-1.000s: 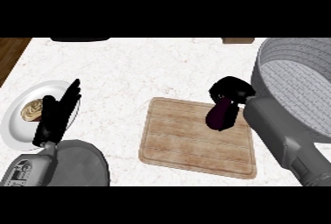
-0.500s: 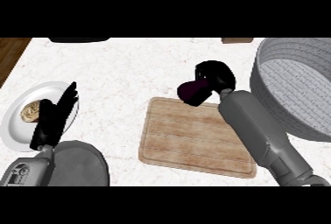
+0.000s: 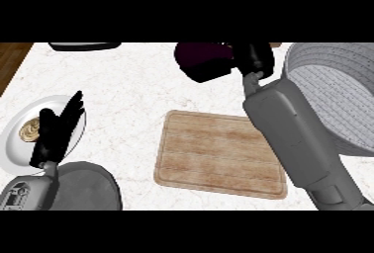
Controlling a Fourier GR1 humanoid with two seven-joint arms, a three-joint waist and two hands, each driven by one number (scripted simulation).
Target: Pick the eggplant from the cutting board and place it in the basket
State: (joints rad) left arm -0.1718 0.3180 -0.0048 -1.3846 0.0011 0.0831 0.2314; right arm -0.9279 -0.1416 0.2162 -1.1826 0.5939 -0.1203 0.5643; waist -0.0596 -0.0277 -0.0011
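White marble counter [image 3: 139, 94] under the head view, a strip of wood floor showing at ten o'clock. The cutting board [image 3: 219, 153] sits near the centre, bare. And there's the eggplant [image 3: 203, 60], dark purple, up at twelve o'clock, lifted well clear of the board and carried in the right hand [image 3: 252, 57], whose fingers curl round its right end. The grey forearm runs down from it to five o'clock.

The basket [image 3: 329, 99], grey and woven, fills the three o'clock side, its rim just beside that forearm. The eggplant hangs left of the rim, not yet over the opening.

The step in hand looks like the carry across. To do it well, swing the hand toward two o'clock with the eggplant kept high enough to pass the near rim, bring it over the middle of the basket instead of its edge, lower it inside, and only then uncurl the fingers.

Over at nine o'clock the left hand [image 3: 57, 133] rests, fingers straight and together, above a white plate [image 3: 13, 148] holding a small pastry [image 3: 30, 129].
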